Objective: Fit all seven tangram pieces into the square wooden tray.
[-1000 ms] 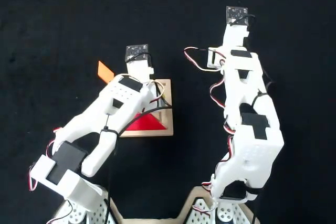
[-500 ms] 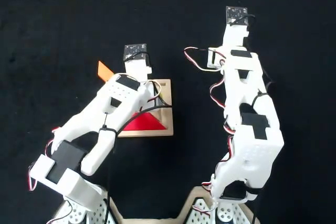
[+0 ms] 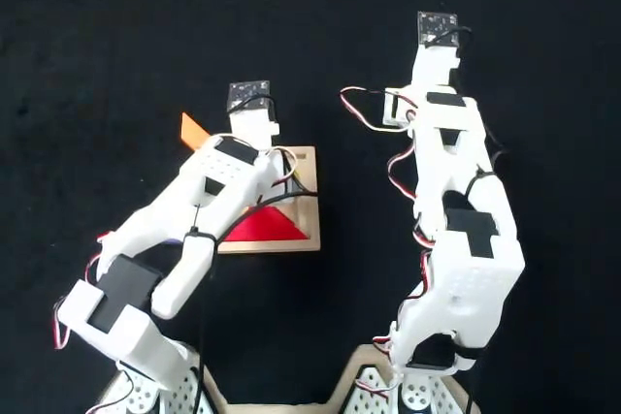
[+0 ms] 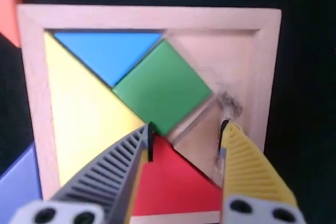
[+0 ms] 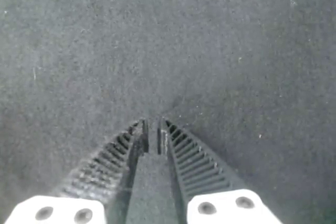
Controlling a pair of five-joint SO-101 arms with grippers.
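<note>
The square wooden tray (image 4: 152,17) holds a large yellow triangle (image 4: 84,119), a blue triangle (image 4: 107,51), a green square (image 4: 163,87) and a red triangle (image 4: 173,179). Bare wood shows in the corner beside the green square. My left gripper (image 4: 186,132) hovers open just above the tray, its fingertips on either side of the gap between the green and red pieces, holding nothing. An orange piece (image 3: 194,130) lies on the cloth just outside the tray (image 3: 312,203). A pale blue piece (image 4: 16,177) lies outside another corner. My right gripper (image 5: 152,129) is shut and empty over bare black cloth.
The left arm (image 3: 223,181) covers most of the tray in the high view, leaving the red triangle (image 3: 277,227) visible. The right arm (image 3: 446,143) stretches toward the table's far side, well clear of the tray. Black cloth covers the table.
The left arm has shifted slightly to the left over the tray. The right arm has stayed still.
</note>
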